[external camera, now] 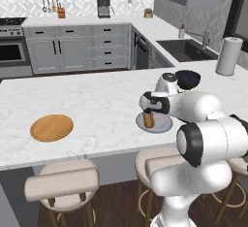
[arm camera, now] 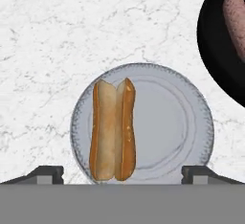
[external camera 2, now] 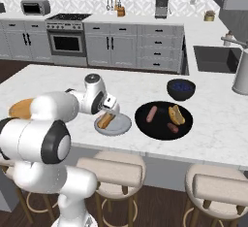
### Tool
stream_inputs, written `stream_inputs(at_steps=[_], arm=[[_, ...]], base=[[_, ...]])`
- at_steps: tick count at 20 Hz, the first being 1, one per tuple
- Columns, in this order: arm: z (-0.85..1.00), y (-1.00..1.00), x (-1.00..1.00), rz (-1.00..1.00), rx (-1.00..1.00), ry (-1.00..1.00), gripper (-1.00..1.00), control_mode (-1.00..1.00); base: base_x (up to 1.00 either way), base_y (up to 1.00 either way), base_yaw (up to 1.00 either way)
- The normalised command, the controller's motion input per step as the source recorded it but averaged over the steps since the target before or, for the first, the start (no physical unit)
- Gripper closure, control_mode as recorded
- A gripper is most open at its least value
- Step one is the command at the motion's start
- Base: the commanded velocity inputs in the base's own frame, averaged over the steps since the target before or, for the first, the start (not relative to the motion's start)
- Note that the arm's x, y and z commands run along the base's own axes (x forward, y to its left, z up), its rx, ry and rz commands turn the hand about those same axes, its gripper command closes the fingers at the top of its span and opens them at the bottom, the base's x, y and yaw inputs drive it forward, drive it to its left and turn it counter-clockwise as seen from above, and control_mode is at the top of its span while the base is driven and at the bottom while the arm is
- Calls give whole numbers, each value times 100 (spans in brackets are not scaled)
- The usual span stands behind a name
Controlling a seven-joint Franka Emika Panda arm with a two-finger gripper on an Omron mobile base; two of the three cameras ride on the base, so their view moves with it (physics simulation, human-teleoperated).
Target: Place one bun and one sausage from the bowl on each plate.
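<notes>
Dropped bun (arm camera: 113, 129) on grey plate (arm camera: 191, 122), gripper (arm camera: 122, 174) spread wide; better lift straight up, then grab sausage (external camera 2: 152, 114) from black bowl (external camera 2: 145, 126).

Desk (external camera 2: 58, 83): white marble with grey veins, carrying everything below.
Grey plate (arm camera: 191, 122): directly under the end effector (arm camera: 122, 174), flat on the marble, near the front edge.
Black bowl (external camera 2: 162, 126): just beside the grey plate, on the far side from the arm's base in the right base view.
Dark blue bowl (external camera 2: 181, 89): beyond the black bowl, further from the end effector.
Wooden plate (external camera: 52, 127): well apart from the end effector, toward the desk's other end.
Paper towel roll (external camera: 228, 56): upright, far back past the bowls.
</notes>
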Motion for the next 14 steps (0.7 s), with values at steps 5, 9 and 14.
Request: stream_inputs(at_steps=[5, 9, 14], arm=[[83, -81, 41, -4, 0, 0, -100, -100], [24, -94, 78, -8, 0, 10, -100, -100], [-16, -86, 27, -3, 0, 4, -100, -100]], base=[[0, 0, 0], [0, 0, 0], [0, 0, 0]])
